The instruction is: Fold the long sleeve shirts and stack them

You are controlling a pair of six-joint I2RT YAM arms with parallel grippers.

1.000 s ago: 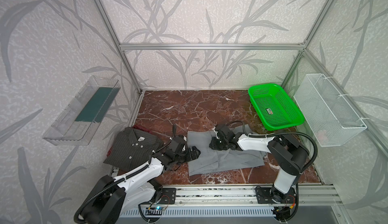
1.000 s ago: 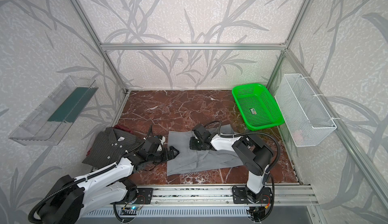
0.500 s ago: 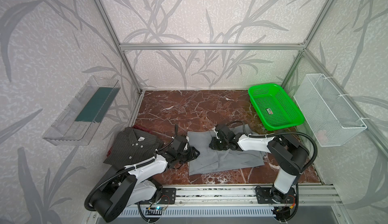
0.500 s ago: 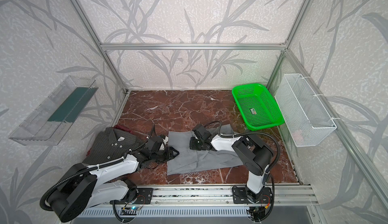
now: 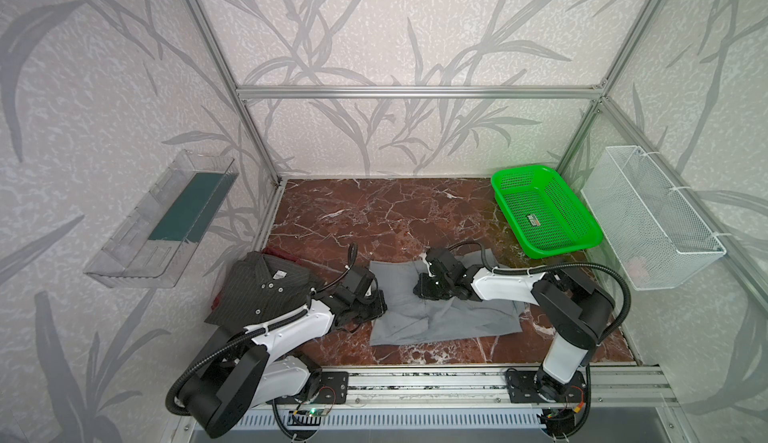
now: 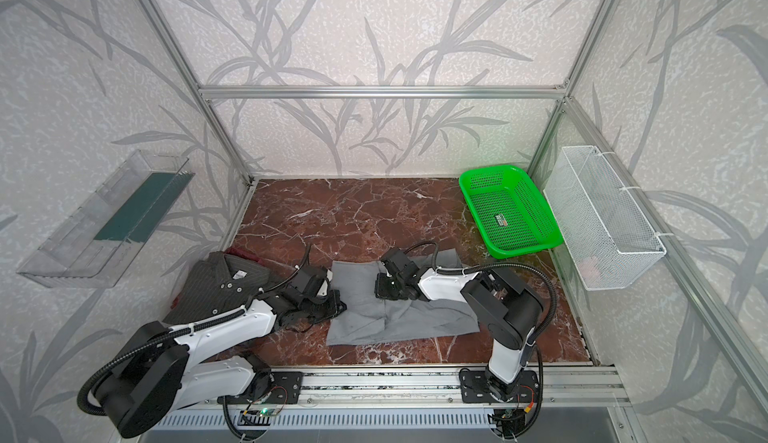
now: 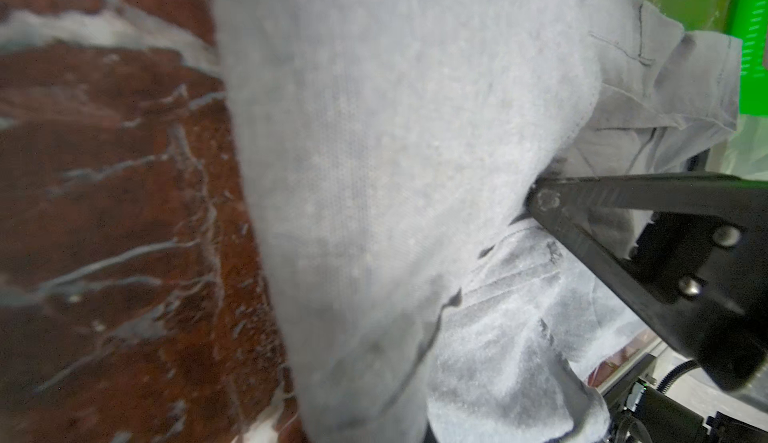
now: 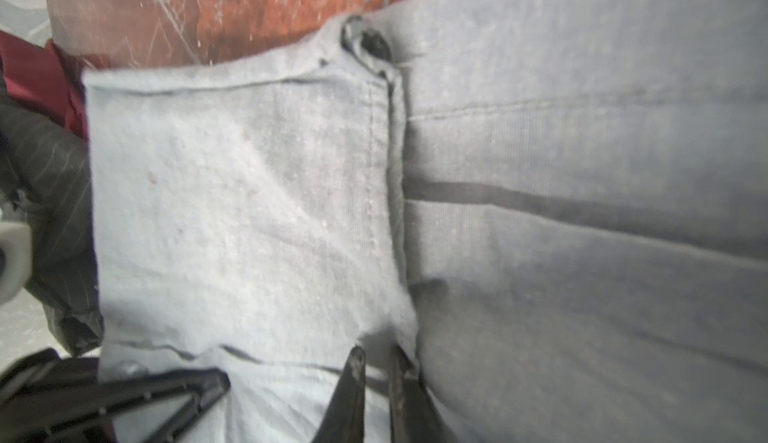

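A red-brown marble worktop [image 5: 374,212] sits inside an aluminium frame [image 5: 415,92] backed by pale wallpaper printed with grey leaves. A green mesh basket [image 5: 557,249] stands at the worktop's far right corner with a small label [image 5: 532,221] lying in it, just beside a white wire basket [image 5: 665,229] hung on the right wall. On the left wall hangs a clear plastic tray [image 5: 124,262] holding a dark green sheet [image 5: 187,208], and a bit of dark red cloth [image 5: 282,252] shows near the worktop's left edge.

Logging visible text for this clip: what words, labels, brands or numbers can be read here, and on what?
No text is readable.
Sticker on the floor of the green mesh basket: print too small to read.
White neck tag in the collar of the pinstriped shirt: too small to read.
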